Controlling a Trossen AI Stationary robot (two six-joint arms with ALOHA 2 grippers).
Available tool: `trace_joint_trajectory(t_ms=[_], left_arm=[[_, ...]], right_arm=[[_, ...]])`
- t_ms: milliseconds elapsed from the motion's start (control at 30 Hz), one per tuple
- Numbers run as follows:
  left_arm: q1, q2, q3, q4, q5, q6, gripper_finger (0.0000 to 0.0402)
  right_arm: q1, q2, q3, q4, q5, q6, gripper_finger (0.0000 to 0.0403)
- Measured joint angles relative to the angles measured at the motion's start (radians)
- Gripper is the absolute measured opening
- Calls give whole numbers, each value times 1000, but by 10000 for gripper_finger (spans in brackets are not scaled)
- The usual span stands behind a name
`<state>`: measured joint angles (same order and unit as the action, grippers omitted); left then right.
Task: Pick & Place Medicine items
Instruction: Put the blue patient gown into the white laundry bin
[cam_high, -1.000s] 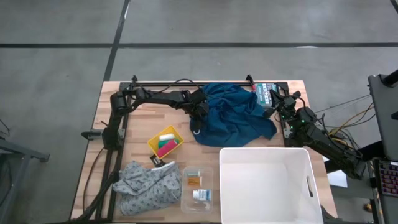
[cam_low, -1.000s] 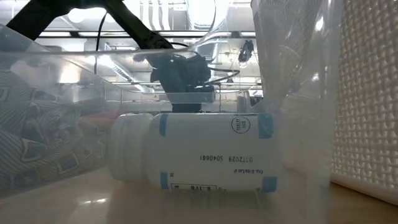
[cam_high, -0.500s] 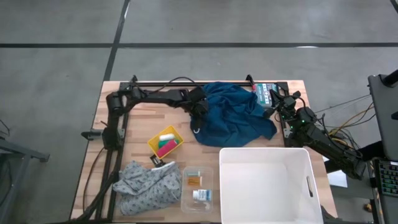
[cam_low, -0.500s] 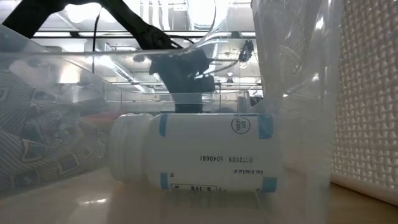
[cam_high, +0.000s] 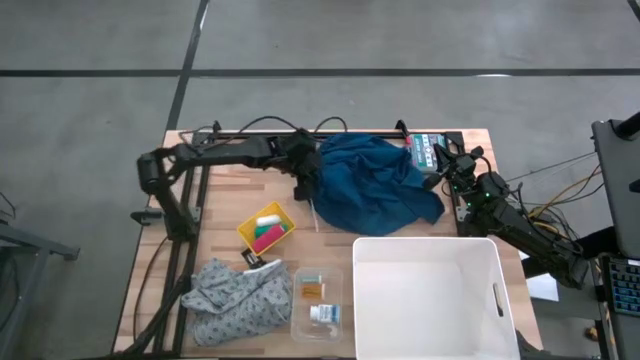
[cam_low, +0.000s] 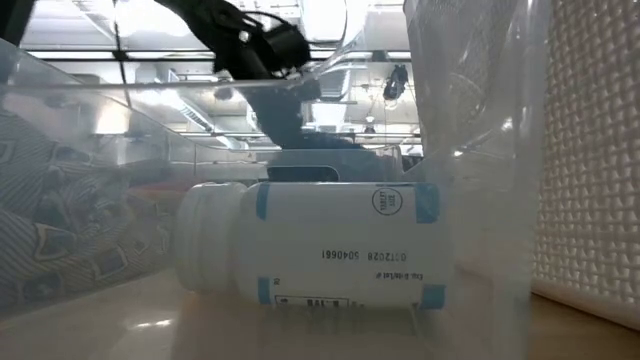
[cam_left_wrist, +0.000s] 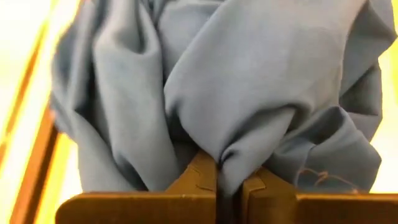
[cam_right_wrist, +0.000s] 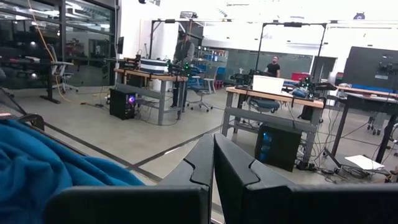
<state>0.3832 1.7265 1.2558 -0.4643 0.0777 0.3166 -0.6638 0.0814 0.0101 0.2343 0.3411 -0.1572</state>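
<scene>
Two arms are over the wooden table (cam_high: 215, 215), and only the left one is busy. At the left side near the front lies a grey cloth (cam_high: 238, 298), crumpled. Behind it is a small yellow tray (cam_high: 247, 232) with pink, green and white things inside. Just beside the grey cloth stands a clear plastic tray (cam_high: 299, 322); the orange-amber item (cam_high: 311, 290) lies in its back part and the white item with blue print (cam_high: 323, 314) lies in its front part. In the low view this white item looks like a bottle lying on its side, with a blue band. The left gripper (cam_high: 305, 178) reaches across the back of the table to the left edge of the blue cloth (cam_high: 375, 190), and its fingers (cam_left_wrist: 200, 176) are pressed together with a fold of this cloth pinched between them. To the right of the clear tray is a big white bin (cam_high: 480, 262). At the back right corner the right gripper (cam_high: 441, 162) waits just beside the blue cloth, its fingers (cam_right_wrist: 199, 162) closed on nothing.
</scene>
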Motion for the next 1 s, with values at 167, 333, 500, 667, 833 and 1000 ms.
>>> trace_joint_trajectory(t_ms=[167, 333, 500, 667, 833, 1000], left_arm=[[-1, -148, -94, 57, -35, -1, 8], [-1, -299, -211, 129, -94, -3, 8], [0, -406, -259, 101, -180, -6, 9], [0, -452, -260, 56, -282, -11, 10], [2, -452, -254, -12, -429, -16, 10], [5, -460, -254, -65, -529, -61, 11]], right_arm=[[0, 1, 0, 1, 0, 0, 8], [0, 0, 0, 2, 0, 0, 8], [0, 0, 0, 2, 0, 0, 8], [0, 0, 0, 2, 0, 0, 8], [0, 0, 0, 2, 0, 0, 8], [0, 0, 0, 2, 0, 0, 8]])
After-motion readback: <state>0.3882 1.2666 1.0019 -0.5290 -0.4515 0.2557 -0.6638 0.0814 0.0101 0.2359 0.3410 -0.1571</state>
